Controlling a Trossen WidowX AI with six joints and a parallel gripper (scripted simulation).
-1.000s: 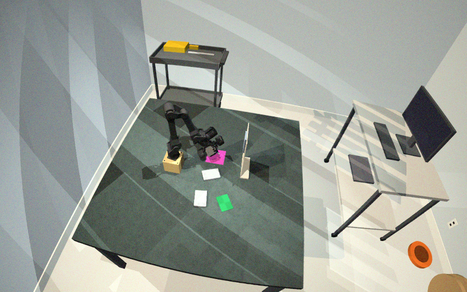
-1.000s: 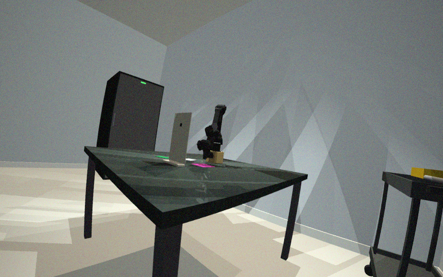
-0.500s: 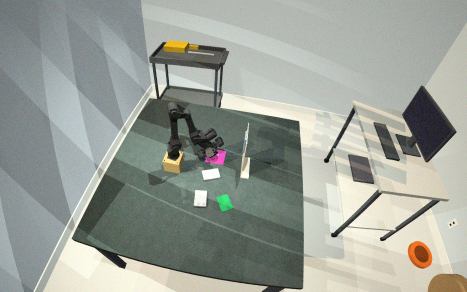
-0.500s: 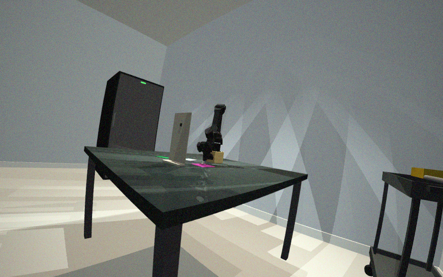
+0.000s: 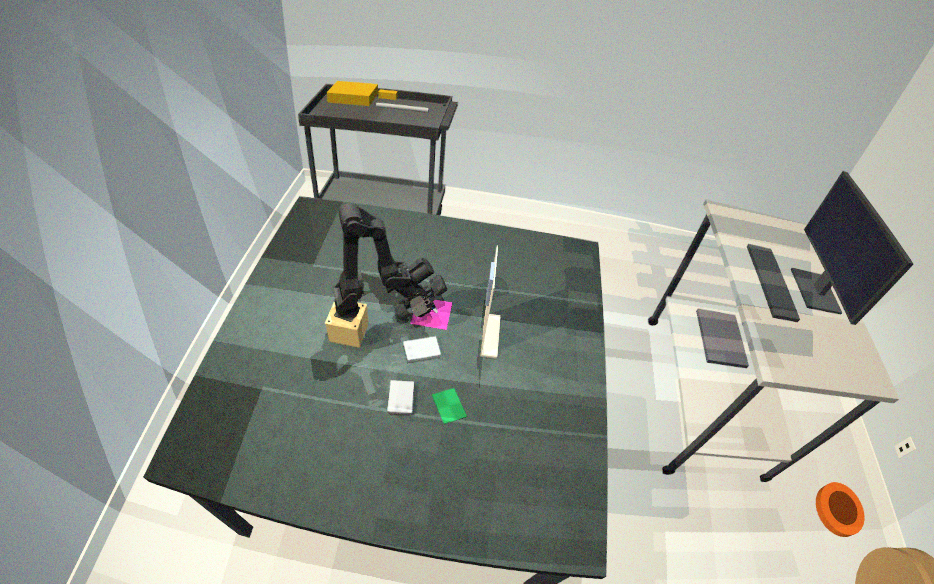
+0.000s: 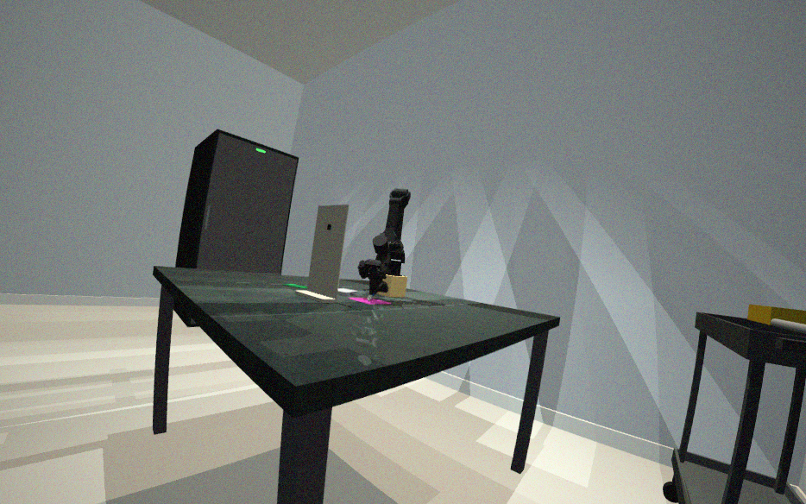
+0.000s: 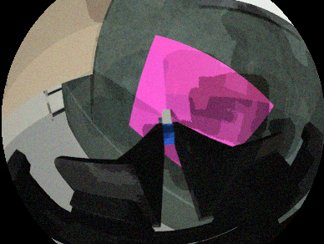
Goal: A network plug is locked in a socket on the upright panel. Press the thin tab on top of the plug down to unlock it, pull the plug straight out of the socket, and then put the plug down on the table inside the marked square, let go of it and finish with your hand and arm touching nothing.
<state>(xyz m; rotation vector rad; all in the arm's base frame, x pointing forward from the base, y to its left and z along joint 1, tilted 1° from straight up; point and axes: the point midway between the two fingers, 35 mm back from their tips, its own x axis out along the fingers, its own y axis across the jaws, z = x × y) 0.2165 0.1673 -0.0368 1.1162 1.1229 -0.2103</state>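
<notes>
My gripper points down and is shut on the plug. The small plug shows blue with a pale grey end between the fingertips in the wrist view. Its pale end is a tiny spot in the top and exterior views. It is out of the panel and low over the magenta square, near one edge. I cannot tell whether it touches the table. The upright panel stands apart from the gripper, with a small dark opening. The plug's tab cannot be made out.
A white box lies close to the magenta square, and another white box lies farther off. A green patch lies beside the second box. The panel's pale foot rests on the table. The arm stands on a tan block.
</notes>
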